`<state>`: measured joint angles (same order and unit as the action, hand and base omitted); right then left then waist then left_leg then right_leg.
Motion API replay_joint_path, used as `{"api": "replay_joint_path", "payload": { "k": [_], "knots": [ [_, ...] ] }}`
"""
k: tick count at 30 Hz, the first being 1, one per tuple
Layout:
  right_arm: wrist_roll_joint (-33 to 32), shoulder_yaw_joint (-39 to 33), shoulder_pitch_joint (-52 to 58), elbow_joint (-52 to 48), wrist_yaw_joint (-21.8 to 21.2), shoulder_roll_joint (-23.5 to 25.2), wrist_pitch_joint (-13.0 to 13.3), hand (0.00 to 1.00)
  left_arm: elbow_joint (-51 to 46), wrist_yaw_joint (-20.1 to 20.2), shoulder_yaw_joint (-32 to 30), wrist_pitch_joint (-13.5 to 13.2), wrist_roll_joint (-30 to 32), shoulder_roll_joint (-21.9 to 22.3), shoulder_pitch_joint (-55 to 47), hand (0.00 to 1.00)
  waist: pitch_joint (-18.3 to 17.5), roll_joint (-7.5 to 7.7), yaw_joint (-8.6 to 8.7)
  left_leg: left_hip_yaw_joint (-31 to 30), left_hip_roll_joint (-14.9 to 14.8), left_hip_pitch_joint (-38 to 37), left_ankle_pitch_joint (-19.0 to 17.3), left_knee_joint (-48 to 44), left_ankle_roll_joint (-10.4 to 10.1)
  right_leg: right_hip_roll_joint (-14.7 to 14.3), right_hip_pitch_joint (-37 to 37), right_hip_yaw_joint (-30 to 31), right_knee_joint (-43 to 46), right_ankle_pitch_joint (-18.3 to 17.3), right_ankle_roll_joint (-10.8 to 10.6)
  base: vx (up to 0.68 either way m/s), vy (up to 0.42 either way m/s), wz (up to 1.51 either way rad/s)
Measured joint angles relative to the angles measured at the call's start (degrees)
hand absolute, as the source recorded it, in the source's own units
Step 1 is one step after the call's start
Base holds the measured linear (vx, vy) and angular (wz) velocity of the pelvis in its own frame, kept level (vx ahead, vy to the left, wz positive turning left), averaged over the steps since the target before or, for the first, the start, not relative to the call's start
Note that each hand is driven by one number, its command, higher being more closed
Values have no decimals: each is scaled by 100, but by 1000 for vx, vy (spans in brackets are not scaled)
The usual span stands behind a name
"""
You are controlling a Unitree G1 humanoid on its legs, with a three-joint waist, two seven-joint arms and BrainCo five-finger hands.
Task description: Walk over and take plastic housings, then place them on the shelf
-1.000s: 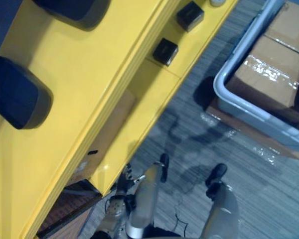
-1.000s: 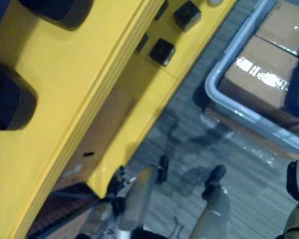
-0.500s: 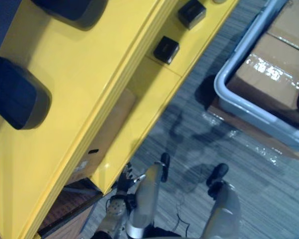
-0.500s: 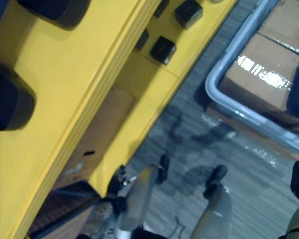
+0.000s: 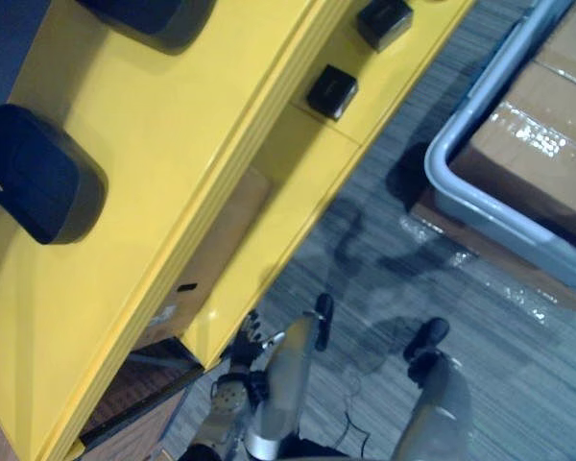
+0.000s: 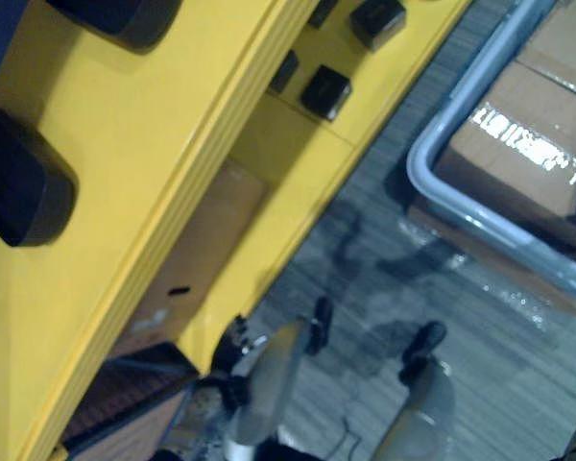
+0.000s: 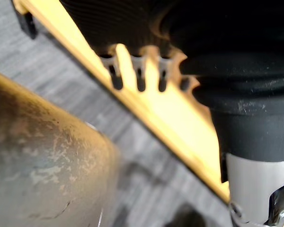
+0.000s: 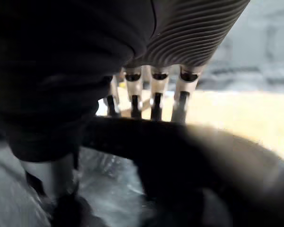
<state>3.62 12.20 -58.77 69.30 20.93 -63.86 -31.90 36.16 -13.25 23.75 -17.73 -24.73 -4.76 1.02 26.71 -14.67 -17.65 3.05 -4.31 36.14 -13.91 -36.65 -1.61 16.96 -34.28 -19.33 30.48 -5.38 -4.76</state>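
Looking down along a yellow shelf (image 5: pixel 173 144) slanting across the view. Spotting two dark housings lying flat on top: near housing (image 5: pixel 43 173), long axis seemingly aimed at the front edge; far housing (image 5: pixel 149 14), cut by the frame. Down a level, small black boxes (image 5: pixel 332 91). Below, grey striped carpet (image 5: pixel 384 279), and a grey bin (image 5: pixel 442 163) of cartons (image 5: pixel 538 144) to the right. Left hand (image 5: pixel 238 365) low by the shelf's bottom corner, fingers relaxed, gripping nothing. Right hand (image 8: pixel 154 97): fingertips lost behind a dark blur, so can't tell about any hold.

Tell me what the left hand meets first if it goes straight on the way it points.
Probably the front edge of the yellow shelf: the left hand points at it, though depth is unclear.
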Motion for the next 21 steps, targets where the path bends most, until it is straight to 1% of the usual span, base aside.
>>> {"api": "replay_joint_path", "payload": {
  "k": [1, 2, 5, 7, 9, 10, 13, 14, 17, 18, 19, 20, 21],
  "knots": [
    [224, 49, 13, 20, -99, -7, -49, 100, 3, 6, 0, -13, 0, 11, 5, 0, -3, -4, -17, -3, 0, 1, 1, 3, -2, 0, 1, -5, 2, 0, 2, 0, 0, 0],
    [642, 104, 13, 93, -275, -11, -116, 100, 3, 28, 5, -62, 0, 30, 5, 0, -8, -11, -45, -16, 1, 6, 3, 6, -5, 0, 3, -21, 3, -2, 5, 18, 4, 4],
    [1244, 210, 48, 169, -515, -10, -300, 100, -9, 96, 22, -125, 0, 70, 5, 0, -18, -25, -57, -80, 11, 23, 8, 8, -13, 10, 30, -86, 19, -20, 15, 31, 5, 10],
    [1657, 215, 129, 175, -609, -9, -321, 100, -93, 104, 87, -177, -12, 68, 5, 0, -18, -24, -68, -100, 13, 23, 9, 9, -15, 18, 34, -110, 51, -37, 30, 33, 5, 5],
    [1810, 212, 139, 183, -645, -7, -289, 100, -159, 138, 176, -189, -22, 74, 4, 0, -18, -24, -64, -111, 13, 23, 9, 6, -16, 18, 43, -121, 60, -40, 35, 0, 0, 0],
    [1945, 205, 176, 201, -738, 1, -266, 100, -217, 234, 235, -203, -34, 77, 4, 0, -18, -24, -63, -126, 13, 23, 12, 4, -20, 16, 56, -137, 59, -42, 38, 9, 9, 5],
    [2206, 185, 293, 266, -831, 87, -78, 100, -376, 382, 370, -222, -186, 80, -4, 0, -18, -24, 3, -263, 15, 14, 26, -4, -45, 0, 199, -292, 5, -49, 50, 13, 7, 17],
    [2266, 140, 365, 339, -876, 117, 36, 100, -479, 443, 395, -235, -182, 80, -10, 0, -16, -22, 21, -318, 10, -13, 30, -4, -52, -9, 275, -363, -16, -55, 60, 10, 7, 20],
    [2366, -60, 392, 391, -806, 246, 273, 100, -861, 481, 378, -329, -197, 76, -62, 0, -11, -14, 75, -374, 5, -42, 36, -14, -61, -27, 356, -424, -42, -57, 64, 2, 8, 8],
    [2349, -120, 392, 402, -754, 292, 384, 100, -971, 479, 360, -329, -196, 70, -65, 0, -4, -4, 111, -374, -4, -76, 36, -9, -61, -41, 398, -425, -63, -53, 61, 4, 23, -5],
    [2222, -199, 408, 419, -606, 422, 609, 100, -1133, 470, 331, -330, -189, 66, -65, 0, 3, 5, 177, -370, -40, -181, 35, 12, -62, -92, 521, -429, -142, -41, 56, 6, 23, -7],
    [2102, -198, 408, 421, -513, 480, 716, 100, -1198, 462, 328, -330, -186, 65, -65, 0, 5, 9, 203, -365, -53, -224, 34, 23, -63, -110, 574, -431, -173, -35, 57, 8, 19, -7],
    [1948, -198, 403, 420, -401, 569, 886, 100, -1294, 457, 325, -330, -181, 65, -65, 0, 8, 13, 251, -364, -73, -279, 34, 38, -63, -136, 643, -438, -213, -27, 59, 0, 7, -9]
  ]
}}
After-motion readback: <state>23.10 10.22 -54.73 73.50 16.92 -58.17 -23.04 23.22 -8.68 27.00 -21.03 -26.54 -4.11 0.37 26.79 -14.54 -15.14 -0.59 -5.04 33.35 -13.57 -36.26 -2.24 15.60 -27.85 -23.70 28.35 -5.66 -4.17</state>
